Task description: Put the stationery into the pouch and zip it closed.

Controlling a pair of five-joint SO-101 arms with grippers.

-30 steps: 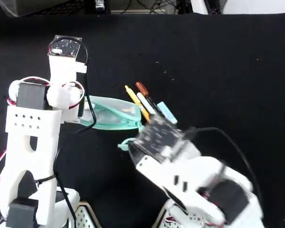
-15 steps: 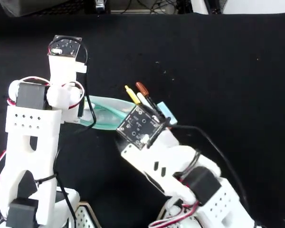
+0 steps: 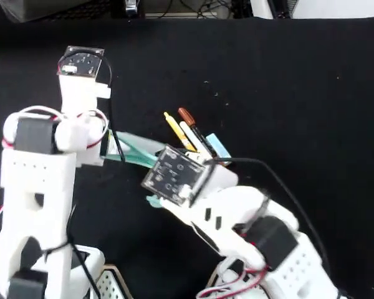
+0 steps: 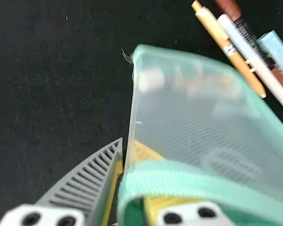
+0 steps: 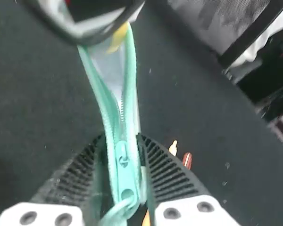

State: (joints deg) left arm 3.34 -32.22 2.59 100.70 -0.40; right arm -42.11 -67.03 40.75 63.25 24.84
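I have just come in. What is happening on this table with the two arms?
The two arms hold a green pouch between them. The left gripper clamps one end. The right gripper grips the other end, with the zipper pull between its fingers. Several pens and a blue eraser lie on the table beside the pouch, not yet inside it.

Black table [image 3: 287,75]: yellow pen [image 3: 176,129], white pen [image 3: 190,134], brown pen [image 3: 187,116], blue eraser [image 3: 219,147] side by side, mid-table.
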